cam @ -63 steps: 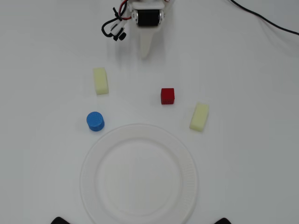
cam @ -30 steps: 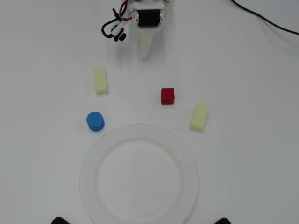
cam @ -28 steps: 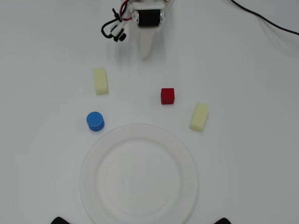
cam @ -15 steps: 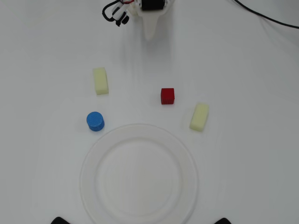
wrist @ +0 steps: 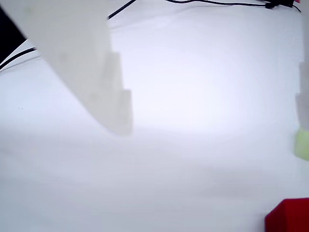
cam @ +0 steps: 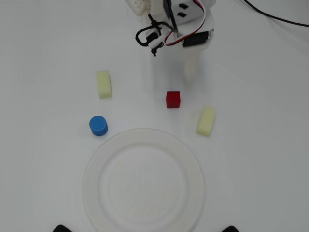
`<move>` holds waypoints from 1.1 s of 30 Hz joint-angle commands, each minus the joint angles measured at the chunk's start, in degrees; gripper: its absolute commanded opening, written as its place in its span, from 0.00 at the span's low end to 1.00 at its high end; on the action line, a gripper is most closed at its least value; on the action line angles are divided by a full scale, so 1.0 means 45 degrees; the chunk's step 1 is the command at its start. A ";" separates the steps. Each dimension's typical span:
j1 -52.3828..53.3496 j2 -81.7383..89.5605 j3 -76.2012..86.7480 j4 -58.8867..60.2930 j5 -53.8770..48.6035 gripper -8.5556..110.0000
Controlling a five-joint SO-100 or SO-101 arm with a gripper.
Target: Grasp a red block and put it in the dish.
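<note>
The red block (cam: 173,99) sits on the white table just above the dish's far rim; it also shows at the bottom right corner of the wrist view (wrist: 288,216). The dish (cam: 143,145) is a large white paper plate at the lower middle, and it holds nothing. My white gripper (cam: 193,75) hangs above the table, up and right of the red block and apart from it. In the wrist view my gripper (wrist: 212,128) is open and empty, with one finger (wrist: 91,77) at the left and the other only at the right edge.
A blue cylinder (cam: 98,125) stands left of the dish's rim. One pale yellow block (cam: 104,83) lies at the upper left. Another (cam: 206,121) lies right of the red block and shows in the wrist view (wrist: 303,144). Black cables (cam: 275,17) run at the top right.
</note>
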 commanded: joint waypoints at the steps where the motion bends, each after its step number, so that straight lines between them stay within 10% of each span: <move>1: -0.0137 -0.1172 -0.1406 -0.0293 0.0098 0.36; 17: 0.2168 -0.5000 -0.2656 -0.2227 -0.0703 0.32; 33: 0.2031 -0.5117 -0.3203 -0.2695 -0.0469 0.07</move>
